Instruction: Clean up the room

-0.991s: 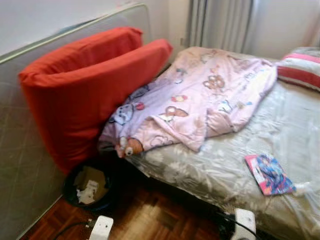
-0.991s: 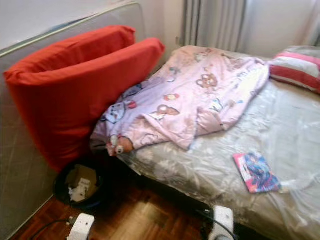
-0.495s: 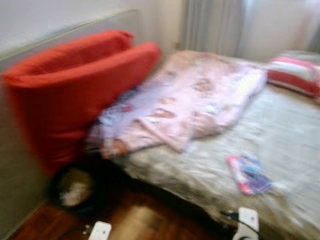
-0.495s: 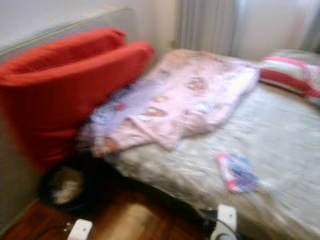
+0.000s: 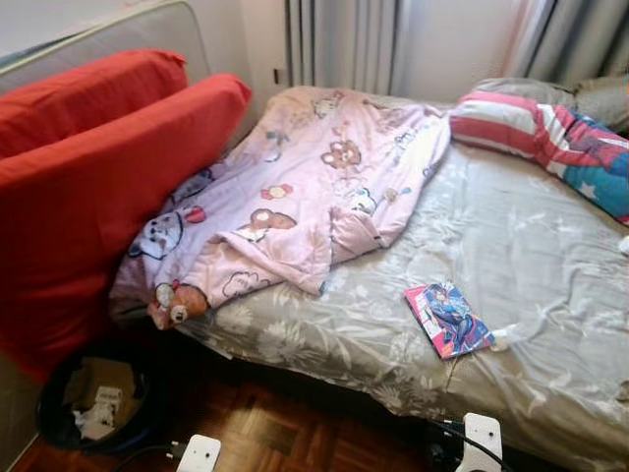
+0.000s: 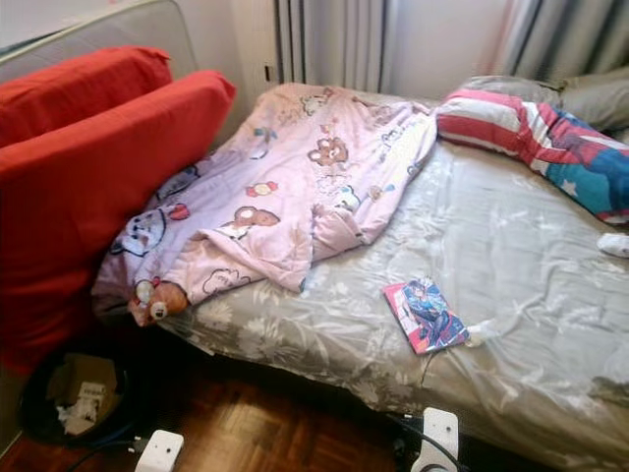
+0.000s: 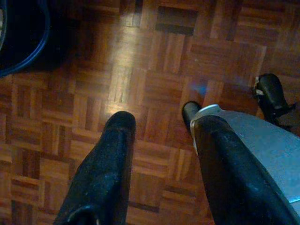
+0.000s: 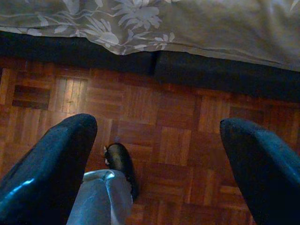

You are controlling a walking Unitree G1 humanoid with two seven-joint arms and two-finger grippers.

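Bedroom with parquet floor (image 7: 154,61), glossy brown wood blocks, and a bed (image 5: 511,236) under a grey floral sheet with a slick sheen, wrinkled. Cleanup looks barely started, judging from the mess.

Left to do, as I read it:
- pink quilt (image 5: 314,197), soft, printed with cartoon bears, lies spread out across the bed and hangs off its near corner, well ahead of both pincers
- small brown teddy bear (image 5: 175,303), plush, sits at the quilt's lower edge at the bed corner, ahead of and above the left pincer
- comic book (image 5: 449,320), thin, flat, glossy cover, lies loose on the sheet, ahead of and above the right pincer
- something small and white (image 5: 498,340) just beside the comic, too small to name
- long pillow, part striped red-white and part blue printed, sits far across the bed
- one big red cushion, folded double, ribbed fabric, leans against a grey upright mattress (image 5: 147,29), far to the left pincer's outer side

Dark round bin (image 5: 93,403) on the floor holds cardboard and paper scraps, near the left pincer.

Left pincer (image 7: 154,122) hangs over bare parquet, rubbery black fingers apart, holding nothing. Right pincer (image 8: 157,140) likewise low over the floor near the bed edge, fingers spread wide, empty.
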